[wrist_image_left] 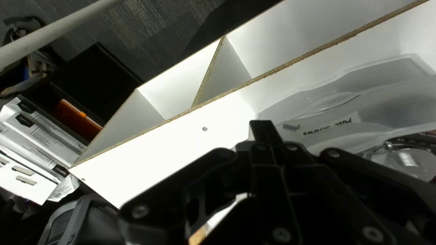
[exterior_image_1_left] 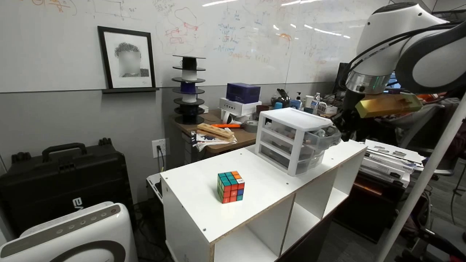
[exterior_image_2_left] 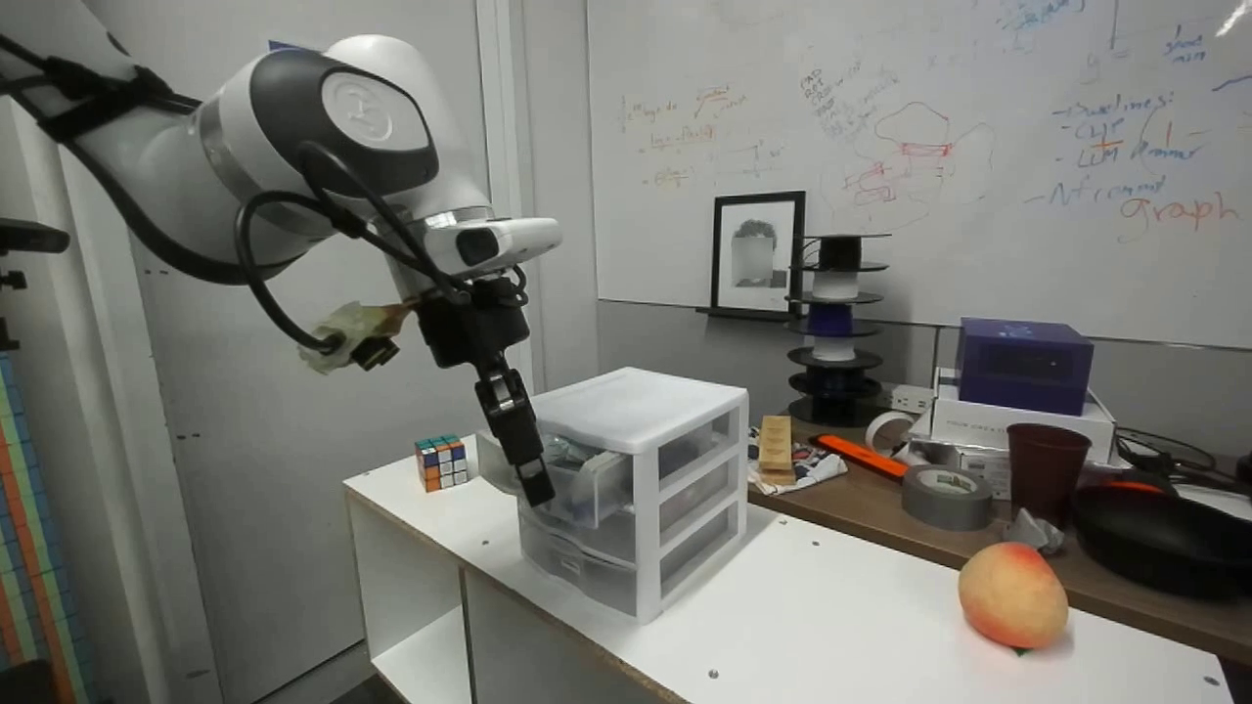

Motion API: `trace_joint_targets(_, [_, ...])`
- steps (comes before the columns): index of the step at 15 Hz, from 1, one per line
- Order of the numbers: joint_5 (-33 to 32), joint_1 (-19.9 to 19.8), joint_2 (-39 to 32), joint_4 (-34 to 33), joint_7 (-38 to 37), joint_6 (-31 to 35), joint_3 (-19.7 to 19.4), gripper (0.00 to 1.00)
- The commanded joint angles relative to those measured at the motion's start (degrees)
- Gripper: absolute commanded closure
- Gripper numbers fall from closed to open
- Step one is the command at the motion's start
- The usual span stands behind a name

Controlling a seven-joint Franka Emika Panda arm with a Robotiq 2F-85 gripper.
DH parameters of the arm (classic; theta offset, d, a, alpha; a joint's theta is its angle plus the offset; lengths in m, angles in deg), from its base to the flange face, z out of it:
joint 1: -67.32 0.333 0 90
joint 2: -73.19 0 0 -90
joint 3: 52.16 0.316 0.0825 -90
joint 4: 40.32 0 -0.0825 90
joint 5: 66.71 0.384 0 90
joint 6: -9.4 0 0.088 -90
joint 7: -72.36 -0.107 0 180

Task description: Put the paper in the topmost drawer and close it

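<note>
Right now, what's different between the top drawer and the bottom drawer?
The top drawer is pulled out, but the bottom drawer looks shut. The top drawer has a jumble of things inside; in the bottom drawer I can't make anything out. The gripper hangs close to the top drawer, while the bottom drawer sits lower down. Both are see-through with curved fronts.

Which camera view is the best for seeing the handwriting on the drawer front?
The wrist view: it looks closely at the drawer front, so the dark handwriting stands out, though not upright. In both exterior views the drawer unit appears, but I cannot make out any writing on it.
</note>
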Motion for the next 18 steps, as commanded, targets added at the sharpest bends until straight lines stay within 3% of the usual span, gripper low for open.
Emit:
trace_joint_targets(1, [-10.05, -1.11, -3.22, -3.21, -9.2, 3.04, -0.51, 0.97])
trace_joint_targets(6, [-26.05, -2.16, -3.84, -4.65, -28.36, 6.46, -1.83, 1.0])
trace_joint_targets(11, [-37.0, -2.45, -4.82, -6.33, -42.24, 7.89, -1.86, 1.0])
trace_joint_targets(15, [-38.68, -2.04, -4.39, -5.18, -43.32, 10.83, -1.68, 1.0])
trace_joint_targets(18, [-38.74, -1.76, 0.48, -1.82, -42.99, 9.55, -1.41, 1.0])
